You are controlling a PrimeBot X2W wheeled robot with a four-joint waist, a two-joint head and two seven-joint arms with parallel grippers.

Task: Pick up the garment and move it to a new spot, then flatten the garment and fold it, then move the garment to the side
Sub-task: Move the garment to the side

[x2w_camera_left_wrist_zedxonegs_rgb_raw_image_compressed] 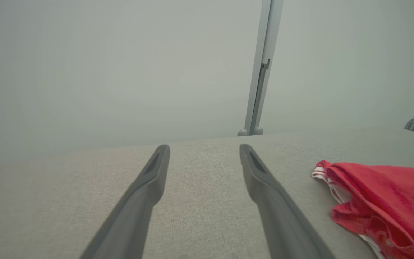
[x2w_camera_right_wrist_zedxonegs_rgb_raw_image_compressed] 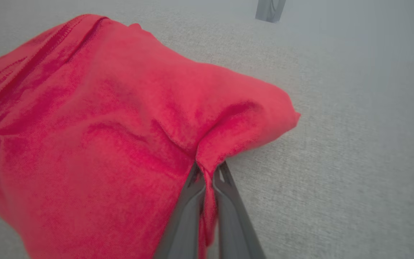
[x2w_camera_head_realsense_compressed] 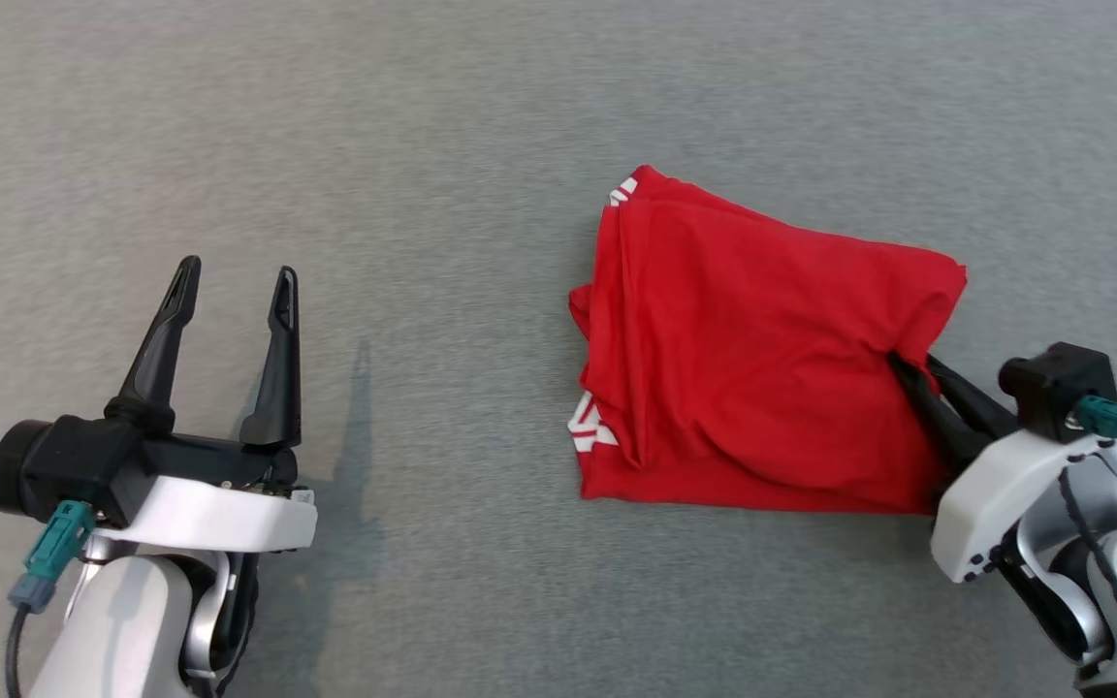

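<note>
My right gripper (x2w_camera_right_wrist_zedxonegs_rgb_raw_image_compressed: 207, 171) is clamped on the folded garment's (x2w_camera_head_realsense_compressed: 752, 349) right edge; my left gripper (x2w_camera_head_realsense_compressed: 234, 281) rests spread apart. Only moving it aside seems left.

Red garment (x2w_camera_head_realsense_compressed: 752, 359) with white stripes, grey tabletop (x2w_camera_head_realsense_compressed: 326, 145)

A grey woven surface (x2w_camera_head_realsense_compressed: 442, 107) runs back to a pale wall (x2w_camera_left_wrist_zedxonegs_rgb_raw_image_compressed: 84, 64) and a metal post (x2w_camera_left_wrist_zedxonegs_rgb_raw_image_compressed: 262, 54)

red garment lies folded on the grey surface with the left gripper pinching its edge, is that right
No: the right gripper pinches the edge of the red garment, as the right wrist view shows. The left gripper hangs open, apart from it.
</note>
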